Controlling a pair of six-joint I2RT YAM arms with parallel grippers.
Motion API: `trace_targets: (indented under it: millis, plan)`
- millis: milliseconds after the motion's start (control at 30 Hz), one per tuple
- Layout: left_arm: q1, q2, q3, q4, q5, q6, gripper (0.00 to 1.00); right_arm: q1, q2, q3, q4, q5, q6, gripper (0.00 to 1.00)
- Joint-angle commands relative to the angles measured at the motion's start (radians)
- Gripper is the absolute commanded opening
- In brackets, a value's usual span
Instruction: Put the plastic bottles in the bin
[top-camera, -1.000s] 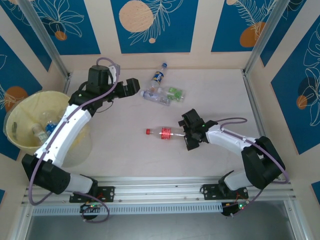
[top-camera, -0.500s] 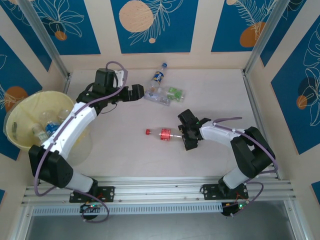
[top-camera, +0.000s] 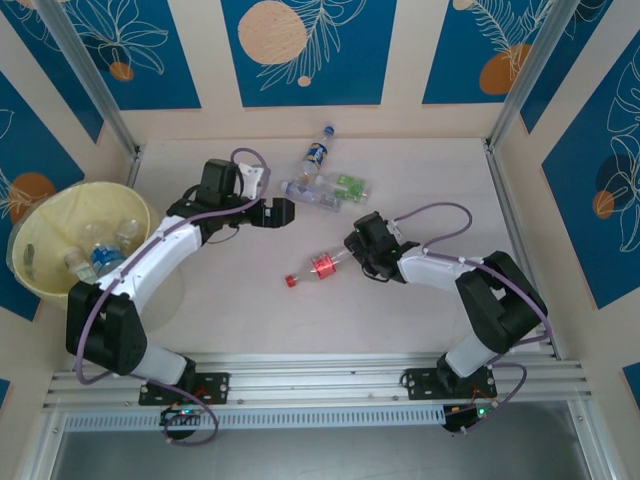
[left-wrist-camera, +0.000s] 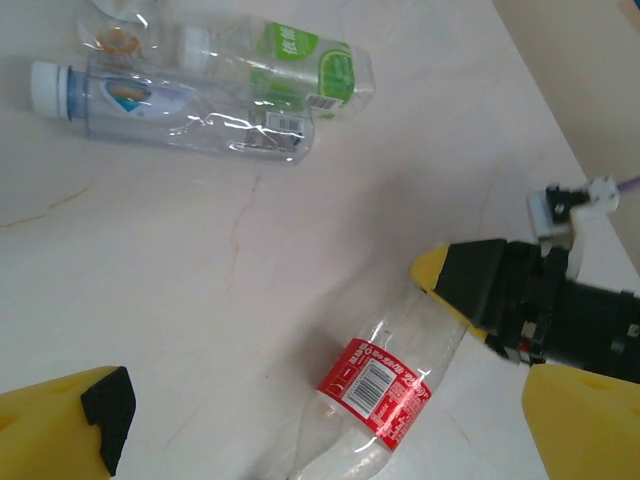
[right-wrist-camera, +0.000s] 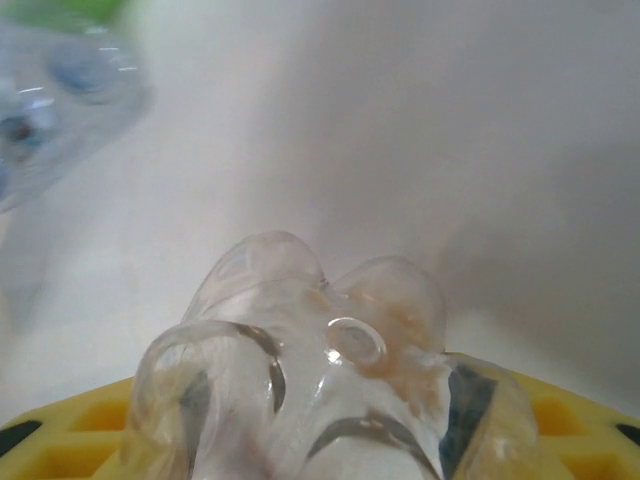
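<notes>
Clamped on the base of the red-labelled bottle (top-camera: 322, 266), the right end effector (top-camera: 353, 250) should lift it clear before heading for the bin (top-camera: 45, 225).

Red-label clear bottle (left-wrist-camera: 375, 385) lies low centre on the pale counter (left-wrist-camera: 150, 260), base end up-right, in the right gripper (left-wrist-camera: 465, 300), yellow-tipped finger against it. Top: blue-label bottle (left-wrist-camera: 170, 105) with white cap, touching the green-label bottle (left-wrist-camera: 300, 60) behind. Left gripper (left-wrist-camera: 335, 410) fingers spread wide, bottom corners.
</notes>
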Motion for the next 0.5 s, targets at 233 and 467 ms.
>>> trace_targets:
  millis: [233,467]
  plan:
    - [-0.073,-0.081,-0.132,0.304,0.265,0.123,1.00,-0.001,-0.162,0.115,0.191,-0.221,-0.664,0.48]
    - [-0.129,-0.108,-0.139,0.253,0.091,0.266,1.00,0.024,-0.200,0.235,0.154,-0.319,-0.778,0.47]
